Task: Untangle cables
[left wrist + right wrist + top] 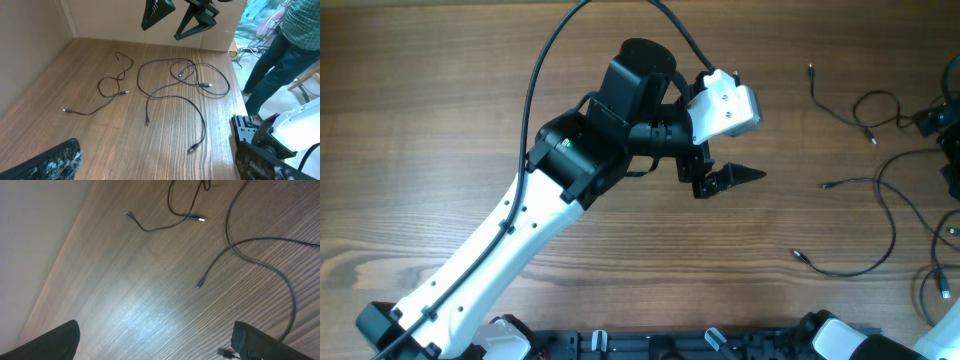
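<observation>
- The left pincer (732,180) hangs released over the middle of the overhead frame, jaws spread wide with nothing between them.
- The right pincer (156,325) is released too, its jaws wide at the bottom corners of its own view and high over the wood.
- The cables (880,190) lie at the right of the overhead frame, well apart from the left pincer.
- In the left wrist view they sprawl mid-frame as loose loops, crossing in places.
- They look light, limp and thin, so they will likely slide and trail when pulled. A pinch just behind the plugs (192,148) seems surest.
- The table (470,120) is smooth wood grain, giving little friction.
- A plain wall (30,50) bounds the table, and a person (285,45) stands beyond its edge at the upper right.
</observation>
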`<state>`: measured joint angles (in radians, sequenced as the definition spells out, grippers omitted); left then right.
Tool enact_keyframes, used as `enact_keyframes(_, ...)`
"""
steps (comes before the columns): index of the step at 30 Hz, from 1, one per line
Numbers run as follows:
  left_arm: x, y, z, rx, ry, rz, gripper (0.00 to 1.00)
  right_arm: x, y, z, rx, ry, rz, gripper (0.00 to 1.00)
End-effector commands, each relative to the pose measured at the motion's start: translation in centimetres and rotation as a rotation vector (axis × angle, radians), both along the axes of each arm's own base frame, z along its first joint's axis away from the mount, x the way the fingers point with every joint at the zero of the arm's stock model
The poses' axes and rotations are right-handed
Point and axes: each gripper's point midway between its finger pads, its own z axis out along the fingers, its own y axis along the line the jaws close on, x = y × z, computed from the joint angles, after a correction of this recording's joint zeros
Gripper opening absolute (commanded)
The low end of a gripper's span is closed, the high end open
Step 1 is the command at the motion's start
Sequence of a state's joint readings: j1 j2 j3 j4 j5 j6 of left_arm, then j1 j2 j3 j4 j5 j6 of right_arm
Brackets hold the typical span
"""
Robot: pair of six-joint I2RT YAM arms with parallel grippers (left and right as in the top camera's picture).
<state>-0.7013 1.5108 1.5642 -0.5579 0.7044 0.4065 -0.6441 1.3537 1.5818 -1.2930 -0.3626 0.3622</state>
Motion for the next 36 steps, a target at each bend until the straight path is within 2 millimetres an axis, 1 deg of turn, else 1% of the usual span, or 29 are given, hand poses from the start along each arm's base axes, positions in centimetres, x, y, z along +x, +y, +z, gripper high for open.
enact_keyframes(1, -0.6, 0.3, 1.2, -0.018, -0.027, -0.006, 1.00, 0.1, 0.1, 0.4, -0.002, -0.010, -0.002, 1.00)
enact_keyframes(16, -0.6, 0.3, 1.2, -0.018, -0.027, -0.006, 1.00, 0.1, 0.1, 0.4, -0.002, -0.010, -0.002, 1.00)
enact_keyframes(19, -0.7, 0.4, 0.8, -0.007, -0.013, -0.006, 1.00, 0.1, 0.1, 0.4, -0.002, -0.010, -0.001, 1.00)
enact_keyframes(24, -1.2, 0.8, -0.3, 0.034, 0.033, -0.006, 1.00, 0.1, 0.1, 0.4, -0.002, -0.010, -0.002, 1.00)
enact_keyframes(25, -1.0, 1.0, -0.6, 0.049, 0.039, 0.010, 1.00, 0.1, 0.1, 0.4, -0.002, -0.010, -0.002, 1.00)
enact_keyframes(26, -0.7, 1.5, -1.5, 0.093, 0.053, 0.048, 1.00, 0.1, 0.1, 0.4, -0.002, -0.010, -0.002, 1.00)
enact_keyframes(32, -0.9, 4.0, -5.4, 0.276, 0.146, 0.142, 1.00, 0.1, 0.1, 0.4, -0.002, -0.010, -0.001, 1.00)
enact_keyframes(34, -0.9, 4.5, -5.9, 0.302, 0.158, 0.156, 1.00, 0.1, 0.1, 0.4, -0.002, -0.010, -0.001, 1.00)
enact_keyframes(36, -0.7, 4.7, -6.0, 0.305, 0.159, 0.165, 1.00, 0.1, 0.1, 0.4, -0.002, -0.010, -0.002, 1.00)
